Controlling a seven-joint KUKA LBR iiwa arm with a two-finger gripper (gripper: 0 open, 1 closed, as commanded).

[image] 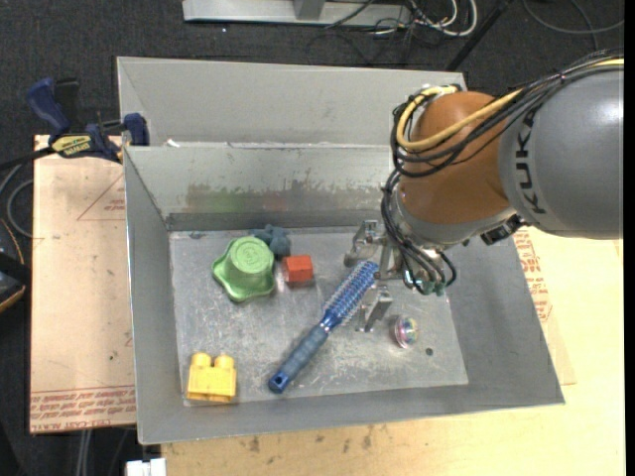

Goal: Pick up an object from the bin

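A blue brush [317, 337] lies slantwise on the bin floor, handle toward the front left and bristle head toward the right middle. My gripper [369, 282] is down over that bristle head. One finger [361, 245] stands behind it and the other [377, 312] in front, apart from each other, so the gripper is open astride the head. A small shiny pinkish bead [405, 331] sits just right of the front finger.
Left of the brush are a red cube [299, 270], a green scalloped cap [245, 268] and a small blue-grey piece [274, 238] behind it. A yellow toy brick [212, 377] lies in the front left corner. The arm's orange cover hangs over the bin's right side.
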